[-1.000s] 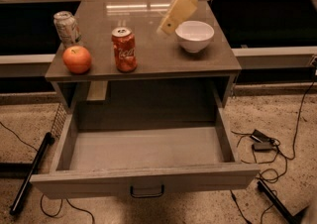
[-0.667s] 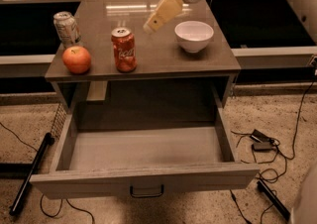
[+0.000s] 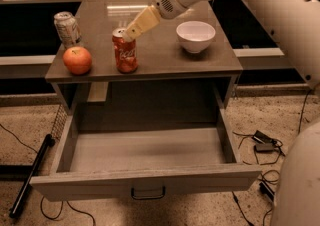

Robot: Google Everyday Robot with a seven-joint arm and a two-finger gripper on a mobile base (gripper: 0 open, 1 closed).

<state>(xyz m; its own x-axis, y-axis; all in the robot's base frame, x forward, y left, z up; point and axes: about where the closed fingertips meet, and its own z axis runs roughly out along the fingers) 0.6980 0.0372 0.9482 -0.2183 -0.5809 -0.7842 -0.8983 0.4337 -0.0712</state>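
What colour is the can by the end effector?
Red can, camera view; end effector at its top.

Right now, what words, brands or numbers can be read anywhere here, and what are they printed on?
Red can: white script lettering down its side, too blurred to read.
Silver can: faint markings, too blurred to read.
Gripper, its jaws at the top of that first can: no text visible.
Bowl, apple, drawer: no text visible.
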